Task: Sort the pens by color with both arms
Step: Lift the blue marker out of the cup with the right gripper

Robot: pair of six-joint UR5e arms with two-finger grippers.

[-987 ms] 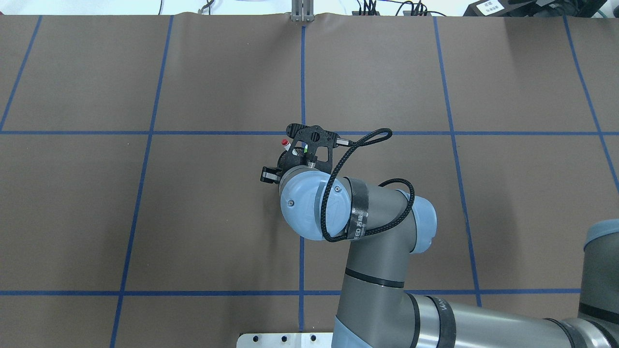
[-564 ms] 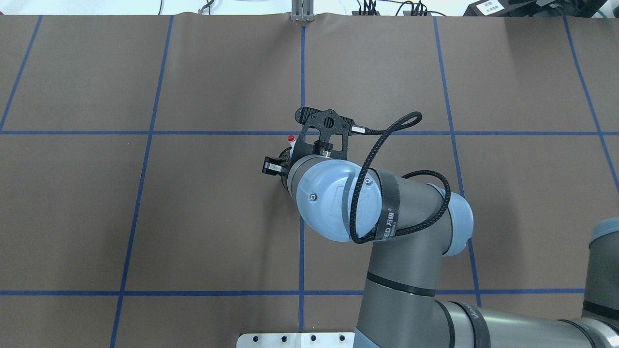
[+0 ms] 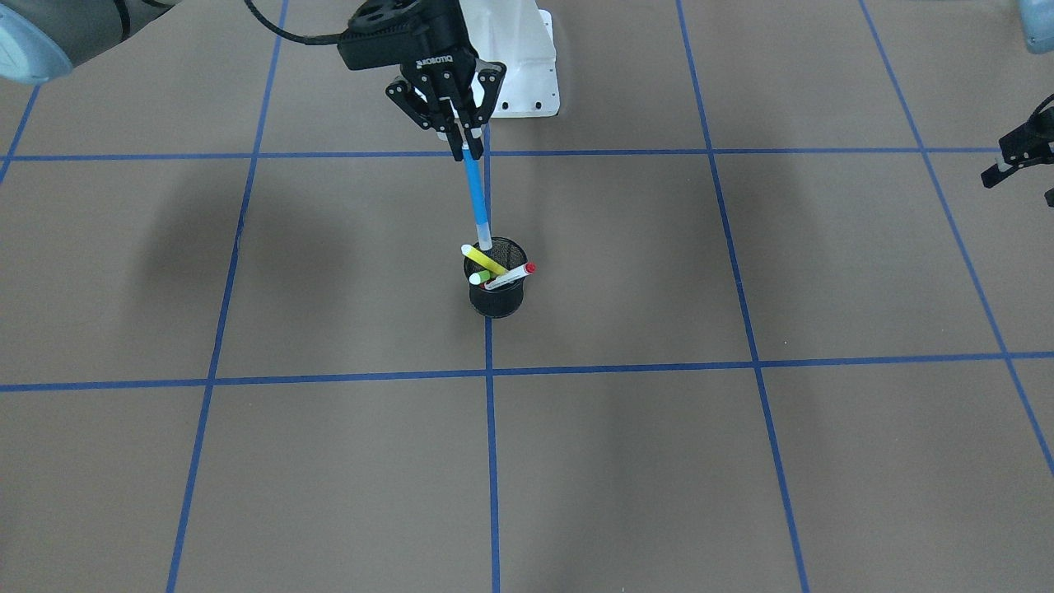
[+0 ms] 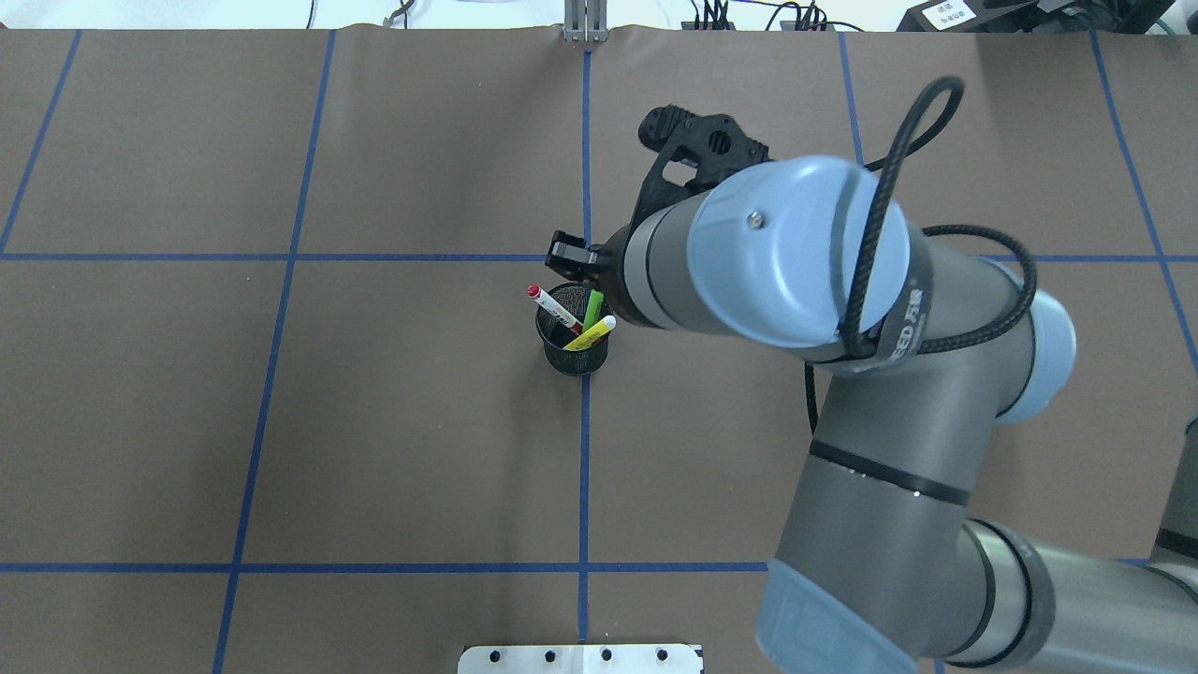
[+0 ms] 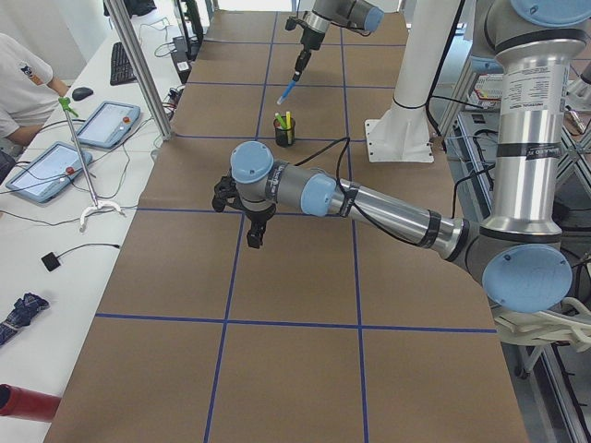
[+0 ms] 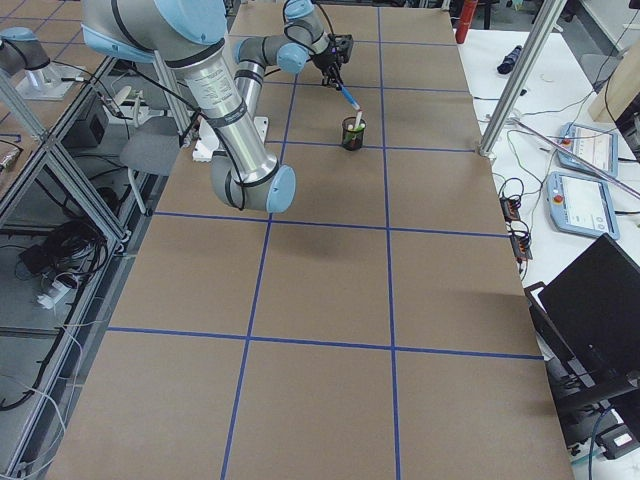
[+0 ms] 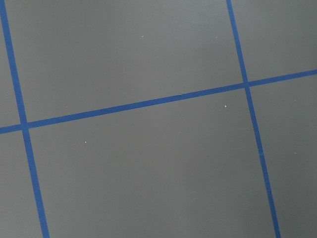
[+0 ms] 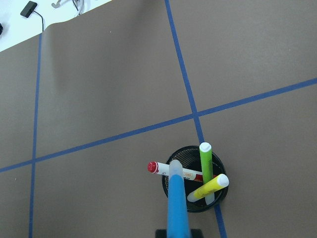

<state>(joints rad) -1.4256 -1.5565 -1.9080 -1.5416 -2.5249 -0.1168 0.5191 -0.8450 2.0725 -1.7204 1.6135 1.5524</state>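
My right gripper (image 3: 458, 136) is shut on the top end of the blue pen (image 3: 475, 198). The pen hangs tilted, its pale lower tip just above the rim of the black mesh cup (image 3: 496, 296). The wrist view shows the blue pen (image 8: 177, 203) over the cup (image 8: 218, 201). In the cup stand the yellow pen (image 3: 486, 261), the light green pen (image 3: 478, 278) and the white pen with red ends (image 3: 510, 276). In the overhead view the arm hides the blue pen. My left gripper (image 3: 1017, 156) hovers far from the cup at the view's edge; its jaws are wide open.
The brown mat with blue tape grid lines (image 4: 584, 468) covers the table. The white pedestal base plate (image 3: 527, 74) sits behind the cup on the robot's side. A metal post (image 4: 584, 23) stands at the far edge. The left wrist view shows only mat.
My right arm has risen. The cup, covered by the wrist before, now shows with three pens in it.
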